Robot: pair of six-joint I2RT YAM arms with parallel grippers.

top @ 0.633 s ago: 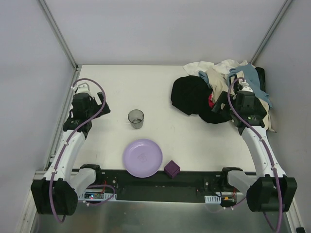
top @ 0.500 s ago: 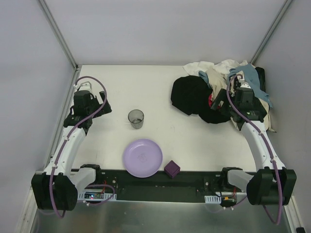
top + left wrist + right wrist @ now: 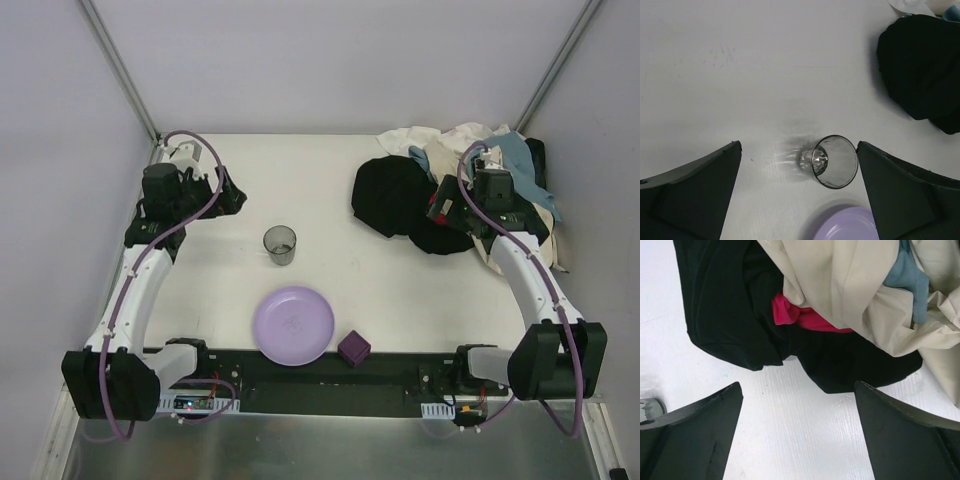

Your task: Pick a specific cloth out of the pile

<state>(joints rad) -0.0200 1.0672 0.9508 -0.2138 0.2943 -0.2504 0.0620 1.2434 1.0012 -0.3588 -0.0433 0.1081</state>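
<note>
Trouble comes from black on black. Your right pincer (image 3: pixel 797 386) hangs spread and empty at the desk (image 3: pixel 805 440) edge of the pile (image 3: pixel 455 160), where two dark layers overlap beside the red-pink garment (image 3: pixel 805 315). The cloth (image 3: pixel 860 365) is most likely the dark fold touching the red-pink garment on its near side, though you cannot be sure from here. Close instead on the broad black sheet (image 3: pixel 715 305) beside the red-pink garment and you drag out the wrong piece; bite too deep and the beige fabric (image 3: pixel 850 285) over the red-pink garment comes along. Bunched as it lies, the cloth shows no clear long axis or heading. Your left pincer (image 3: pixel 799 143), also spread and empty, hovers to the back-left of the grey cup (image 3: pixel 835 161), well apart from the red-pink garment.
</note>
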